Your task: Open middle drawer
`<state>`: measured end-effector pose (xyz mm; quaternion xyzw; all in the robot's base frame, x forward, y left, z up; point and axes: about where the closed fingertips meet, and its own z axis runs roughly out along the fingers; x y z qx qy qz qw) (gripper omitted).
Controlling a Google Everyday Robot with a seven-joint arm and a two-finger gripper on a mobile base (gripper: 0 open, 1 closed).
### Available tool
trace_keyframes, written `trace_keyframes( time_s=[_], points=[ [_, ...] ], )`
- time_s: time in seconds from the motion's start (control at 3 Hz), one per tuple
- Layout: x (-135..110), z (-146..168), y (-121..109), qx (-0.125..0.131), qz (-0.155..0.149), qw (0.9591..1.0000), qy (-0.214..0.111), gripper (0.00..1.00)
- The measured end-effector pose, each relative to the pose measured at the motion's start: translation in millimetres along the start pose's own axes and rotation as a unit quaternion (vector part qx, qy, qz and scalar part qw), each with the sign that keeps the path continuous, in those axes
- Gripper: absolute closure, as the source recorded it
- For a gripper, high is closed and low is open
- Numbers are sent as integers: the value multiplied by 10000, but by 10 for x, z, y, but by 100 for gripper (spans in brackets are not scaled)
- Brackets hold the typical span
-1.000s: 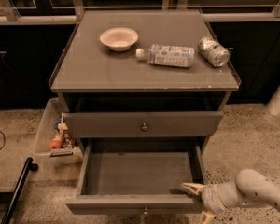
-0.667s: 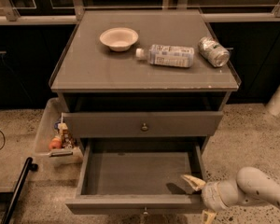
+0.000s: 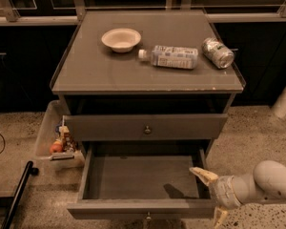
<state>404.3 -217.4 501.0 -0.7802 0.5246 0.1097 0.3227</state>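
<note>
The middle drawer [image 3: 143, 208] is pulled far out of the grey cabinet. Its plain grey inside is bare and its small round knob [image 3: 147, 217] sits at the centre of the front. My gripper [image 3: 209, 194] is at the drawer's front right corner. It is open: one pale finger [image 3: 202, 174] reaches over the drawer's inside and casts a shadow on its floor, the other finger [image 3: 219, 217] points down outside the front. The white arm [image 3: 269, 180] comes in from the right.
The drawer above [image 3: 109, 127], with its own knob [image 3: 147, 129], stands nearly shut. On the cabinet top [image 3: 86, 75] are a white bowl [image 3: 121, 38], a lying plastic bottle [image 3: 171, 57] and a lying can [image 3: 218, 52]. A clear bin [image 3: 47, 128] with small items stands at the left.
The gripper's upper finger has moved a little up. The drawer has not visibly moved.
</note>
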Motion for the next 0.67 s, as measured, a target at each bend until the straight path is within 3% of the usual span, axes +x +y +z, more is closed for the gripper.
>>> trace_keyframes(
  time_s=[0.33, 0.67],
  points=[
    [-89, -491, -238, 192, -204, 9993, 233, 0],
    [-96, -514, -252, 191, -221, 9993, 254, 0]
  ],
)
